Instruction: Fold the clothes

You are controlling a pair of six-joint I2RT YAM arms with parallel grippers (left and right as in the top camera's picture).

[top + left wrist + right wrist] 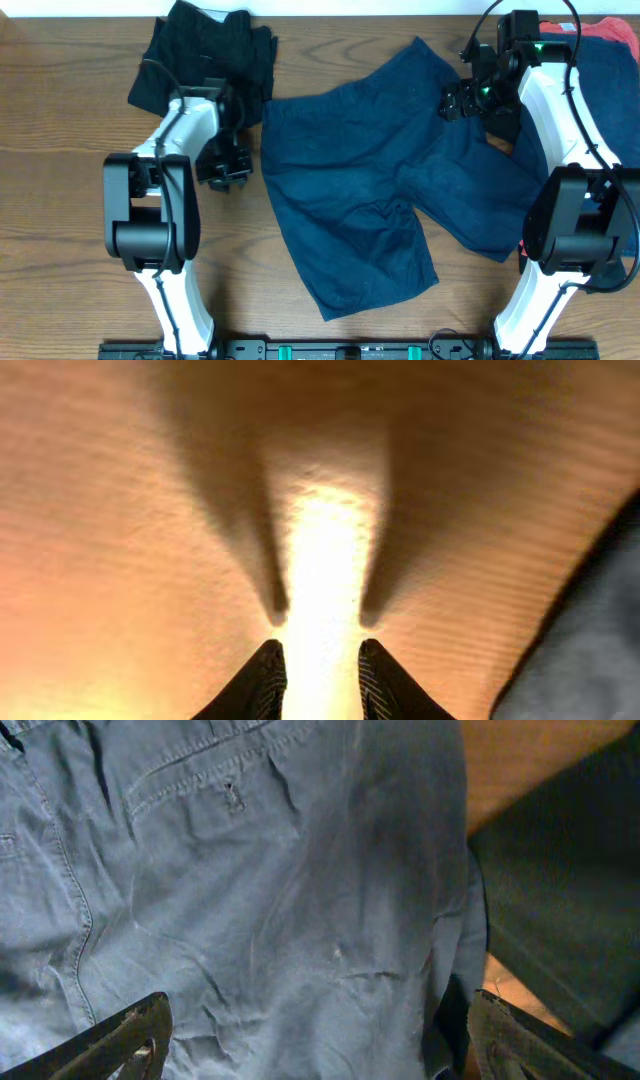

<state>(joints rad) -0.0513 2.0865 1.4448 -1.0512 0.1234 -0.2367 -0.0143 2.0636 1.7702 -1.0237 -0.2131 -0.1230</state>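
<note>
A pair of navy blue shorts (370, 180) lies spread flat in the middle of the table. My left gripper (225, 165) is open and empty, low over bare wood just left of the shorts' left edge. In the left wrist view its fingers (320, 665) are apart over the table, with navy fabric (590, 650) at the lower right. My right gripper (462, 100) hovers over the shorts' upper right part. In the right wrist view its jaws (320, 1035) are wide open above the navy cloth (250, 870), holding nothing.
A crumpled black garment (205, 55) lies at the back left, behind my left arm. A pile of navy clothes (612, 100) with a coral-red item (612, 30) sits at the far right. A dark garment (560, 890) borders the shorts in the right wrist view.
</note>
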